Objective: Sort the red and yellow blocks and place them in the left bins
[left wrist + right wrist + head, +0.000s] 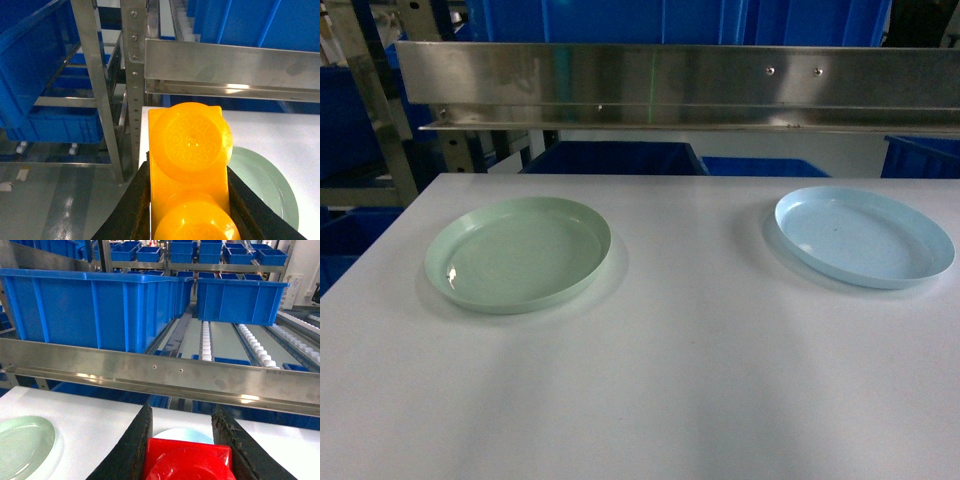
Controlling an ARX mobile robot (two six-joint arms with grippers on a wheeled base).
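Observation:
In the left wrist view the orange-yellow block (190, 150), studs facing the camera, is clamped between the two black fingers of my left gripper (189, 165). It hangs over the table's left edge, with the pale green plate (267, 187) behind it to the right. In the right wrist view the red block (187, 462) sits between the fingers of my right gripper (182, 412), which is shut on it above the table, and the pale blue plate (182, 434) shows just beyond it. Neither gripper nor block appears in the head view.
On the white table (680, 380) the green plate (518, 252) lies left and the blue plate (865, 235) right, both empty. A steel rail (670, 85) runs along the far edge. Blue bins (35, 65) stand on racks left of the table and more bins (100, 307) behind it.

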